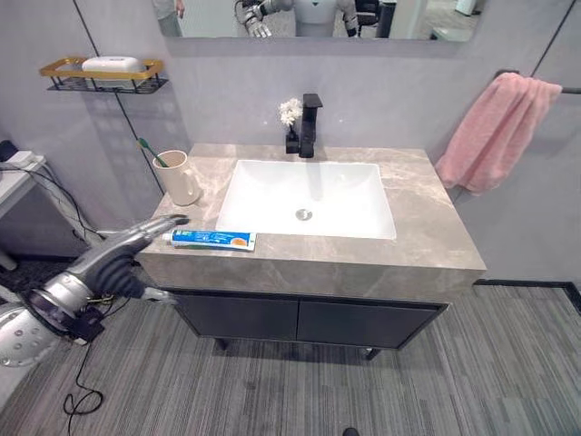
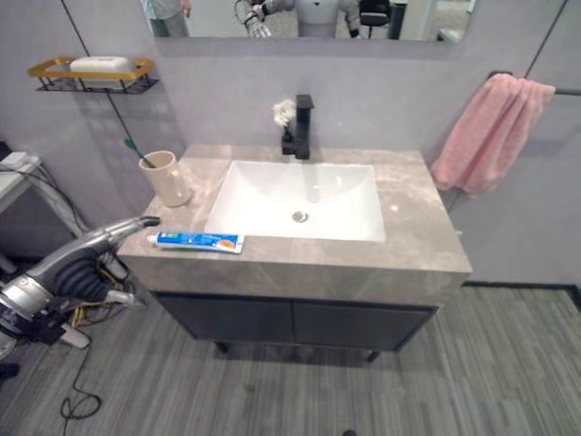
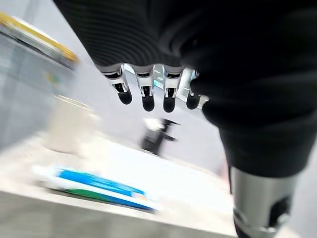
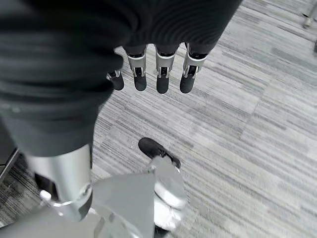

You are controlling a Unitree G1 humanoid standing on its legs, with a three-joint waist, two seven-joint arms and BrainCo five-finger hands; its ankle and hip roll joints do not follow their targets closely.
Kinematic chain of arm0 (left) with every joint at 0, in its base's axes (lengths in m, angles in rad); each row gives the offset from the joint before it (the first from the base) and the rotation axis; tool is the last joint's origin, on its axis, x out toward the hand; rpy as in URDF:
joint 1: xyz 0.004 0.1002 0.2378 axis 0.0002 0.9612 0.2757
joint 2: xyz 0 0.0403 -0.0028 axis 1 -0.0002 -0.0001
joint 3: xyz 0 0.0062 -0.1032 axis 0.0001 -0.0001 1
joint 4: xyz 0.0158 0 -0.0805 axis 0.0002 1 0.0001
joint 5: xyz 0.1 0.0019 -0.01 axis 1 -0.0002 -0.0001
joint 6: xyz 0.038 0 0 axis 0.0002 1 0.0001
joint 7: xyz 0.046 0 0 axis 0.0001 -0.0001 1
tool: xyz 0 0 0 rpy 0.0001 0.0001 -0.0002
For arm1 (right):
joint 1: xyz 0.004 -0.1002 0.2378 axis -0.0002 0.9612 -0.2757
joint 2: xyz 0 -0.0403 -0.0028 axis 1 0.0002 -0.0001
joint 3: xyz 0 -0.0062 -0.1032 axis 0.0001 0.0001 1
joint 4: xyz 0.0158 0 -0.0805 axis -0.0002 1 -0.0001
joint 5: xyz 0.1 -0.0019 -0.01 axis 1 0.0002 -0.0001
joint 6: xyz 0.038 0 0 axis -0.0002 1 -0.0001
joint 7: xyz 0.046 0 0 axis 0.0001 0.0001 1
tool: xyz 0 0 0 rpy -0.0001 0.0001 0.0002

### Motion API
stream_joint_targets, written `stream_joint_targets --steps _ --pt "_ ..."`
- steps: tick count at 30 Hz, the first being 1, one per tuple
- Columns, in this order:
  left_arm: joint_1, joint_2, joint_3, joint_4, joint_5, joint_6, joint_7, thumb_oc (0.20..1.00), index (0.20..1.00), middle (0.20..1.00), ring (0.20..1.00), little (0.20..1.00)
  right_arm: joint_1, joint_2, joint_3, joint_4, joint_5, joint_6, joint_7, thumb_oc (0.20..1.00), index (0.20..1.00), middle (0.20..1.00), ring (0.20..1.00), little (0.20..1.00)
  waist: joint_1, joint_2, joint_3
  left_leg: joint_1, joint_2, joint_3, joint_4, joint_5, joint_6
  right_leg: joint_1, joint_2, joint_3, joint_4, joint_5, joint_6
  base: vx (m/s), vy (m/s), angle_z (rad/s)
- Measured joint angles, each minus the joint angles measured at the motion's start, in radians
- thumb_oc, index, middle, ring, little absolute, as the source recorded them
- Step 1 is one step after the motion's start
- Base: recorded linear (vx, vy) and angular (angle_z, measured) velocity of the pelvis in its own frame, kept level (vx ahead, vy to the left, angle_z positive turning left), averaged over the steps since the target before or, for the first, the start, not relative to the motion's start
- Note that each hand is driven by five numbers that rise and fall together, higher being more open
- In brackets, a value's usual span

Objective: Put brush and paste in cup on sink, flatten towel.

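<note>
While your left hand (image 1: 118, 254) reaches w/ fingers straight, holding nothing, its tips are still well above the blue-and-white toothpaste tube (image 1: 213, 240) lying flat on the grey stone counter (image 1: 427, 227) front edge. Right hand (image 4: 148, 69): relaxed, over floor. Green toothbrush (image 1: 151, 153) stands in cream mug (image 1: 179, 177); pink towel (image 1: 495, 132) bunched on wall rail.

- A bathroom: a grey marbled stone vanity top (image 1: 427, 227) holds a white rectangular basin (image 1: 309, 195) with a black tap (image 1: 310, 125) at its back edge.
- Dark cabinet doors (image 1: 300, 320) sit under the top.
- A mirror (image 1: 318, 18) hangs on the grey wall above.
- A pink towel (image 1: 495, 132) hangs by the right edge.
- A gold-rimmed wire wall shelf (image 1: 102, 77) carries a white soap dish.
- A beige cup (image 1: 179, 177) with a toothbrush stands at the back left corner.
</note>
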Motion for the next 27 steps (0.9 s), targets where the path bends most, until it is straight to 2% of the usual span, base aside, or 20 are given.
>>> stream_joint_targets --steps 2,6,9,11,18,27 --pt "-0.035 -0.003 -0.027 0.080 0.046 0.006 0.024 1.000 1.000 1.000 1.000 1.000 0.020 0.001 -0.004 -0.005 0.000 0.000 0.000 1.000 1.000 1.000 1.000 1.000 -0.023 0.002 -0.002 -0.012 0.001 0.007 0.000 0.000 0.000 -0.018 0.002 0.011 0.001 0.005 0.000 -0.01 0.013 -0.23" --pt "-0.062 0.000 -0.039 0.127 0.115 0.010 0.036 1.000 1.000 1.000 1.000 1.000 0.043 0.000 -0.022 -0.005 0.001 0.004 0.000 1.000 1.000 1.000 1.000 1.000 -0.038 0.003 0.000 -0.012 0.007 0.040 0.000 0.002 0.002 -0.037 0.011 0.040 0.003 0.015 -0.002 0.00 0.010 -0.23" --pt "-0.084 0.000 -0.057 0.174 0.116 0.007 0.042 1.000 1.000 1.000 1.000 1.000 0.072 0.000 -0.024 -0.001 0.001 0.011 0.002 1.000 1.000 1.000 1.000 1.000 -0.047 0.006 0.000 -0.008 0.014 0.055 0.000 -0.002 -0.003 -0.038 0.020 0.053 0.000 0.017 -0.004 0.02 0.012 -0.13" --pt "-0.105 -0.007 -0.069 0.221 0.117 0.026 0.060 1.000 1.000 1.000 1.000 1.000 0.083 -0.001 -0.031 -0.002 0.002 0.015 0.003 1.000 1.000 1.000 1.000 1.000 -0.063 0.003 0.000 -0.006 0.019 0.060 -0.001 -0.004 -0.006 -0.047 0.027 0.060 -0.002 0.017 -0.005 -0.01 0.019 -0.13" --pt "-0.153 -0.026 -0.120 0.326 0.148 0.049 0.073 1.000 1.000 1.000 1.000 1.000 0.072 -0.002 -0.031 -0.002 0.011 0.019 0.005 1.000 1.000 1.000 1.000 1.000 -0.056 -0.011 0.010 -0.017 0.028 0.111 -0.001 -0.002 -0.010 -0.086 0.040 0.110 -0.002 0.030 -0.009 -0.01 0.018 -0.21" --pt "-0.239 -0.033 -0.201 0.452 0.159 0.065 0.074 1.000 1.000 1.000 1.000 1.000 0.057 -0.003 -0.031 -0.011 0.042 0.018 0.004 1.000 1.000 1.000 1.000 1.000 -0.058 -0.033 0.028 -0.051 0.033 0.112 -0.001 0.001 -0.014 -0.119 0.046 0.107 0.000 0.040 -0.016 0.00 0.003 -0.02"
